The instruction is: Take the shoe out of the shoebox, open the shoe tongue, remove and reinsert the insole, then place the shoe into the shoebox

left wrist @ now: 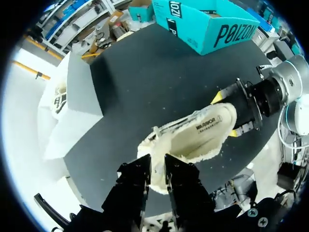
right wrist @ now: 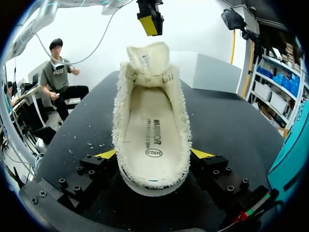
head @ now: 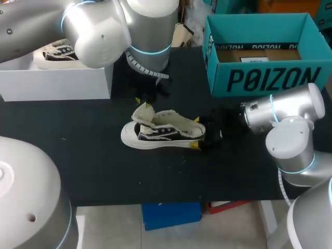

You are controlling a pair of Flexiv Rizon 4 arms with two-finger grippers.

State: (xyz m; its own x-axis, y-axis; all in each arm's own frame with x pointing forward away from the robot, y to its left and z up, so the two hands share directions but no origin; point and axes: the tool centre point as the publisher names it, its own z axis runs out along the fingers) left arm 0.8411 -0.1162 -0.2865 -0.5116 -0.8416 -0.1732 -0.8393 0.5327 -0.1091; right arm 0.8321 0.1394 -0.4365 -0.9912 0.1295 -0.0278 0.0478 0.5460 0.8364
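The low black-and-white canvas shoe with fleecy cream lining (head: 163,132) (left wrist: 193,137) (right wrist: 181,126) stands upright near the middle of the black table (head: 93,161), out of the open teal cardboard shoebox (head: 259,80) at the far right, with its tongue lifted and the cream insole (right wrist: 149,121) lying flat inside. The right gripper (head: 196,133) (right wrist: 153,154) clamps the heel, one yellow-tipped finger (right wrist: 107,154) pressed on each side. The left gripper (head: 143,102) (left wrist: 158,174) (right wrist: 149,21) hangs just above the raised tongue at the toe end, and it is nearly closed, though whether it is still moving cannot be told.
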